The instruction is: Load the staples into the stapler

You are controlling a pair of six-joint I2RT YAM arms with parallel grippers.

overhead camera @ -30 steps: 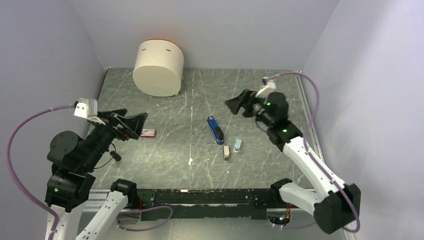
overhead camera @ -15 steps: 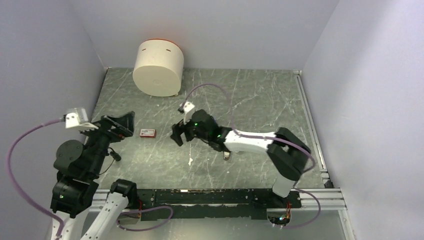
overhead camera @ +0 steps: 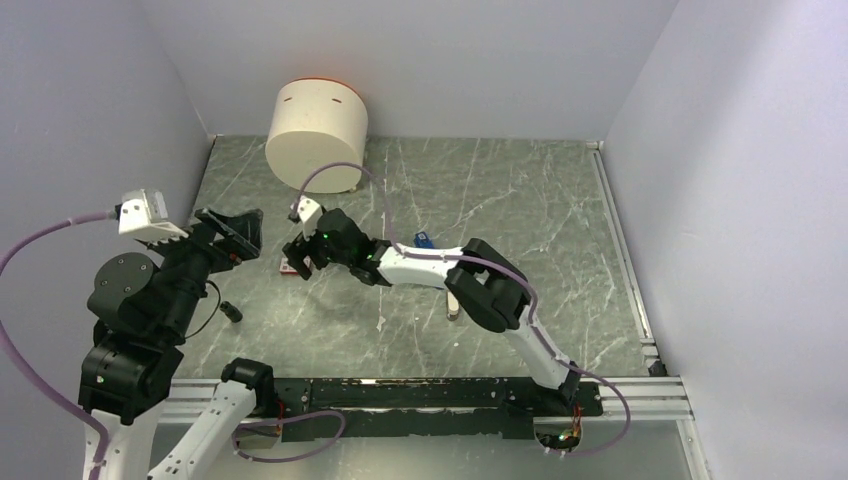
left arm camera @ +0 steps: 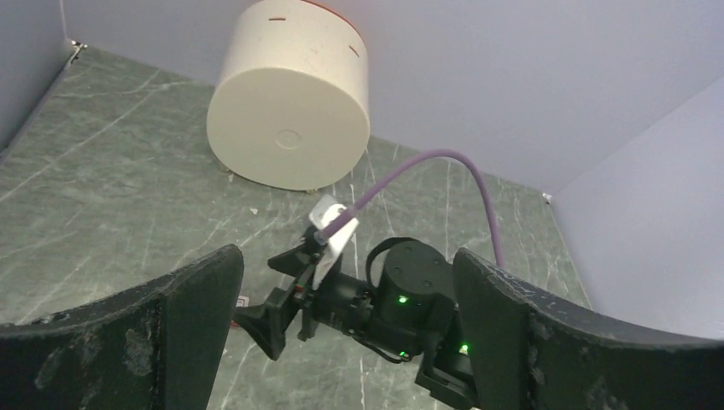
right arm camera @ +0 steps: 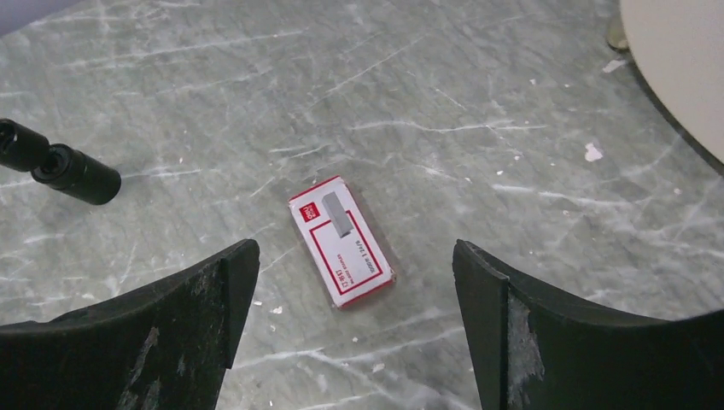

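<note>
Top view. Right fingers (right arm camera: 201,320) spread wide, empty, either side of small flat red staples box with white label (right arm camera: 342,242), not touching; box flat on grey-green marbled counter (overhead camera: 520,200). Slim blue stapler (overhead camera: 423,239) at box's 3 o'clock, mostly hidden behind right arm (overhead camera: 420,268). Left fingers (left arm camera: 192,320) wide open, empty, at box's 10 o'clock. Little black cylinder (overhead camera: 231,312) at 8 o'clock.

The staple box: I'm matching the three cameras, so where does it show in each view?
Top external: staple box left of centre, partly under the right tool.
Left wrist: box a sliver low left, beneath that tool.
Right wrist: box centre, fully visible.
Shared landmark: the cream drum.
</note>
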